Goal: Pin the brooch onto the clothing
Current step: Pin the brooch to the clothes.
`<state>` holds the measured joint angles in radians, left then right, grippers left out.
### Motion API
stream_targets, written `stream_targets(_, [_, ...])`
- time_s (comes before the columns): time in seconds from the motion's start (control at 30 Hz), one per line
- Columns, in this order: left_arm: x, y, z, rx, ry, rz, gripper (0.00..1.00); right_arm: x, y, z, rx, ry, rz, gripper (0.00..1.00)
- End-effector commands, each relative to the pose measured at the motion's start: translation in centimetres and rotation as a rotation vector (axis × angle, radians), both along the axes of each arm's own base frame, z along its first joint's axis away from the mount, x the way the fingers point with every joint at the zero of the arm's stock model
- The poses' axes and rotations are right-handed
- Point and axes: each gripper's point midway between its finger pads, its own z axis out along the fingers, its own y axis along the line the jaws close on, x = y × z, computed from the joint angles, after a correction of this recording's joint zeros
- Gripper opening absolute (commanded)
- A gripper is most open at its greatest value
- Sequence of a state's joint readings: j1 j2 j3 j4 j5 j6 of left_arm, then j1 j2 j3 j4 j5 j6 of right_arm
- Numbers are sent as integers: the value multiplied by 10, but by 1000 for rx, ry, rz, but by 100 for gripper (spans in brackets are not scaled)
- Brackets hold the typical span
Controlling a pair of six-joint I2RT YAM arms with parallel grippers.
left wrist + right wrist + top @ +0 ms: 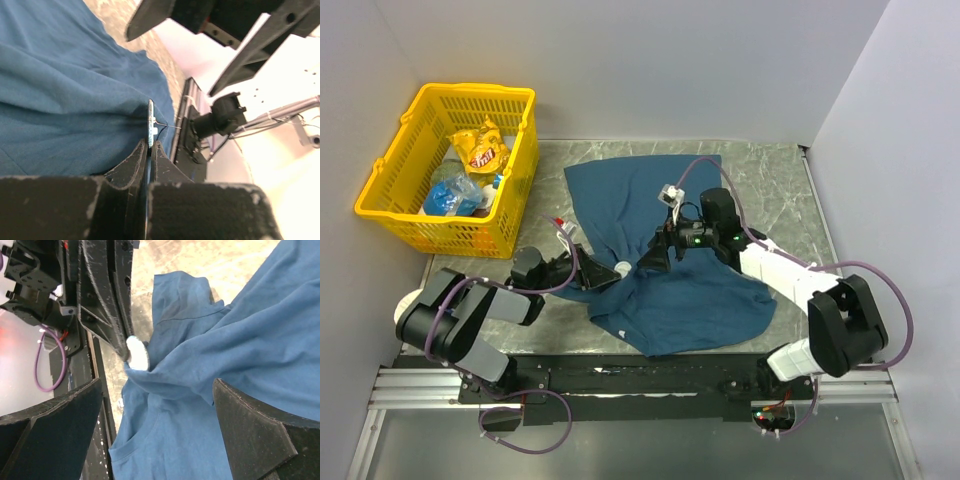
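Teal clothing (250, 340) bunches at the brooch (136, 352), clamped in the left gripper (149, 150): pinning appears under way. Right gripper (157, 385), jaws wide, should next brace the clothing.

Bright, even light from overhead, shadows soft on the table (770, 170). Beyond the left gripper (150, 150), the background washes out white; both wrist views blur up close.
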<state>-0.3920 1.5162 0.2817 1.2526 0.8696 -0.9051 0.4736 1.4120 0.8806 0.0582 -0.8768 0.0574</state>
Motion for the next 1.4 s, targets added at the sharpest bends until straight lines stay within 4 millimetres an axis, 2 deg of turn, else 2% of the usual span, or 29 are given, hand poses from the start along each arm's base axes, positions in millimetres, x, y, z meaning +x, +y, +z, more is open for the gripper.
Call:
stream_targets(0.0, [-14, -2, 67, -152, -317, -91, 1, 3, 11, 14, 43, -51, 60, 96])
stream_targets(0.33, [-21, -1, 89, -156, -385, -125, 1, -10, 23, 12, 30, -39, 129, 95])
stream_targets(0.67, [-22, -1, 98, -166, -399, -128, 1, -16, 34, 16, 41, -51, 165, 92])
stream_targets(0.77, [-24, 0, 101, -172, -403, -131, 1, -15, 37, 17, 48, -45, 167, 85])
stream_targets(0.87, [-27, 0, 104, -178, -403, -136, 1, -13, 41, 18, 58, -25, 178, 70])
stream_targets(0.9, [-27, 0, 106, -179, -412, -136, 1, -12, 42, 14, 54, -5, 180, 62])
stream_targets(1.0, [-29, 0, 106, -168, -418, -143, 1, -11, 48, 14, 46, -10, 188, 54])
stream_targets(1.07, [-30, 0, 103, -151, -410, -154, 1, -11, 47, 13, 32, -9, 182, 54])
stream_targets(1.37, [-27, -1, 94, -40, -451, -181, 1, -10, 43, 22, -4, -60, 192, 68])
